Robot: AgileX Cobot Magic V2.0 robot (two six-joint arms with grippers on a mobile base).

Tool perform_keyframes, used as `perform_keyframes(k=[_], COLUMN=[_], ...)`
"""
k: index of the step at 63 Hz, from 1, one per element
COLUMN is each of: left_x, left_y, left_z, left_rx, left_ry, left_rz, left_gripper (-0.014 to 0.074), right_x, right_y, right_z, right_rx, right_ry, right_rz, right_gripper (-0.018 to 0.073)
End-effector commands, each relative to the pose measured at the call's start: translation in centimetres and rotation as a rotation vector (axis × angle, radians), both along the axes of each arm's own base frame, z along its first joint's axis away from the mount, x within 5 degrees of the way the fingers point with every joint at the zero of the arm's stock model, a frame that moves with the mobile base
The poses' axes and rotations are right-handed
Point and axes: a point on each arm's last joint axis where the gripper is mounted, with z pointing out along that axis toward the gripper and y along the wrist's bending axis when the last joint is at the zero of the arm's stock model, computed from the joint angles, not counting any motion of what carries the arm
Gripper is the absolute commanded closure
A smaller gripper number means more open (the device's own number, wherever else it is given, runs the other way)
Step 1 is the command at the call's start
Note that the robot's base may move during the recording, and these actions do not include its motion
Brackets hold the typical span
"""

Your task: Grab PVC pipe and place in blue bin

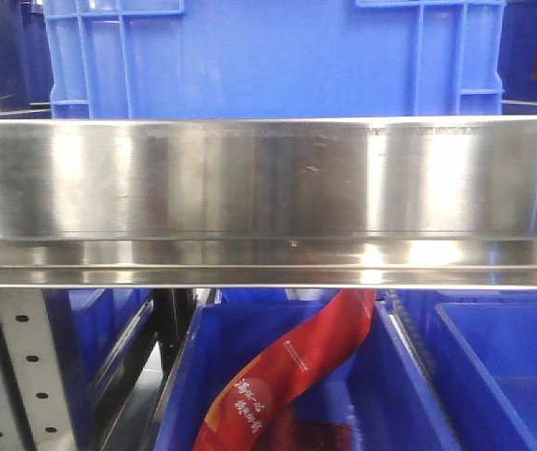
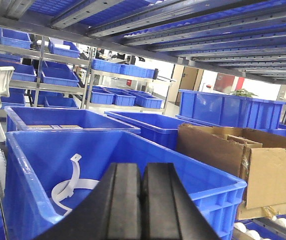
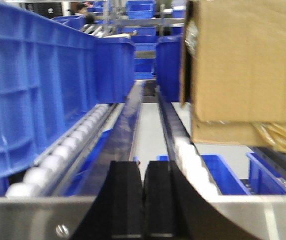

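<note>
While the left black rubber-padded pincer (image 2: pixel 141 200) hangs pressed closed and empty over a blue plastic bin (image 2: pixel 132 150), white curved plastic clips (image 2: pixel 70 182) lie inside. The right pincer (image 3: pixel 143 200) is likewise closed on nothing.

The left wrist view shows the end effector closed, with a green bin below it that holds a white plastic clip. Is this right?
Not quite: the bin is blue, not green, as the left wrist view shows. The rest holds: the left end effector is closed, and a white plastic clip lies inside the bin.
</note>
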Motion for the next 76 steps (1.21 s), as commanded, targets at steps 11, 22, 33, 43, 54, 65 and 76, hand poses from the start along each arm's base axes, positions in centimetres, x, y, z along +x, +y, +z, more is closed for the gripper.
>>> perform_keyframes(k=[11,22,33,43,54,65,76], left_x=[-0.17,-0.13,-0.13,-0.13,-0.13,-0.13,-0.13], left_y=[0.02,0.00,0.00,0.00,0.00,0.00,0.00], left_z=[0.22,0.23,0.25,0.25,0.25,0.25,0.25], left_rx=[-0.012,-0.013,-0.014,-0.014,-0.014,-0.014,-0.014], left_ry=[-0.016,-0.019,-0.020,-0.020,-0.020,-0.020,-0.020], left_rz=[-0.006,-0.005,-0.005,-0.005,-0.005,-0.005,-0.005], left_gripper=[0.0708,0.0708,0.0708,0.0708,0.0708,0.0708,0.0708], right_x=[-1.49,-1.49,-1.49,-1.49,-1.49,-1.49,-1.49], right_y=[0.16,0.17,0.17,0.17,0.17,0.17,0.17], right_z=[-0.73,-0.71,-0.74,-0.74,-0.74,-0.74,-0.74], right_rx=[-0.019,-0.021,-0.041,-0.062,-0.062,-0.062,-0.062], right_ry=[-0.077,-0.079,-0.073,-0.070,-0.070,-0.070,-0.070], right_rz=[-0.007,-0.005,-0.006,-0.007,-0.007,-0.007,-0.007], right_gripper=[0.0727,0.0727,0.0727,0.0727,0.0727,0.0727,0.0727])
